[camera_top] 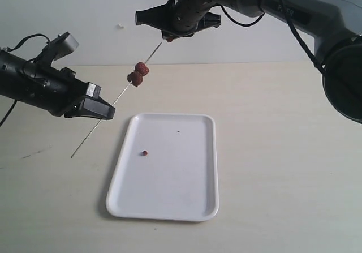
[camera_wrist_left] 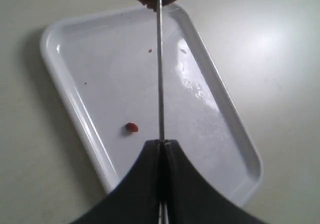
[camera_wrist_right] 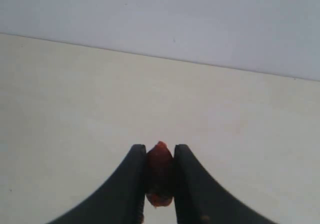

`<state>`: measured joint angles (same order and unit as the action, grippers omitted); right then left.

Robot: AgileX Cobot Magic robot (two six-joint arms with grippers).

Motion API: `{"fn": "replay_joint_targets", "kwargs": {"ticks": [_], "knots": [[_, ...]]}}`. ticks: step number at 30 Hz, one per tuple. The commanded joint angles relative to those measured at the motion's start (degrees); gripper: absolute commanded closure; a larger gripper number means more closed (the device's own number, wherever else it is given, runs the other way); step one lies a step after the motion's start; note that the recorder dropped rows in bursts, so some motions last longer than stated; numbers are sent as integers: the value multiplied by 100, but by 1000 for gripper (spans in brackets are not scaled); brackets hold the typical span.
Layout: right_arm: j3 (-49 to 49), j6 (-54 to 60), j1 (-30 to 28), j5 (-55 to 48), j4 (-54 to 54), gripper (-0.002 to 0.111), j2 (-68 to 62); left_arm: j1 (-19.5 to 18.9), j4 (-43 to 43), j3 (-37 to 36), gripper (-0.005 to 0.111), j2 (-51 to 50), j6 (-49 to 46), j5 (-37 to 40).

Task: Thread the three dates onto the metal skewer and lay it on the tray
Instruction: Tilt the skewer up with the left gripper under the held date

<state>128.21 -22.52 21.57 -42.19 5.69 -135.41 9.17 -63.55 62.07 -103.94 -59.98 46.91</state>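
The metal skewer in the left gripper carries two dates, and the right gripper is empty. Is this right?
No. The right gripper is not empty: it pinches a third date, as the right wrist view shows. The rest is right.

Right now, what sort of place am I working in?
Most likely a robot test bench in a lab, not a kitchen: a bare pale tabletop against a plain white wall, with only a white tray set out on it.
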Motion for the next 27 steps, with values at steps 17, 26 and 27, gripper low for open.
{"fn": "replay_joint_targets", "kwargs": {"ticks": [17, 26, 27], "knots": [[24, -6, -26, 93, 68, 88, 69, 288, -633, -50, 107, 20, -5, -108], [24, 18, -26, 93, 58, 88, 69, 288, -778, -50, 107, 20, -70, -82], [24, 18, -26, 93, 58, 88, 69, 288, -778, -50, 107, 20, -70, -82]]}}
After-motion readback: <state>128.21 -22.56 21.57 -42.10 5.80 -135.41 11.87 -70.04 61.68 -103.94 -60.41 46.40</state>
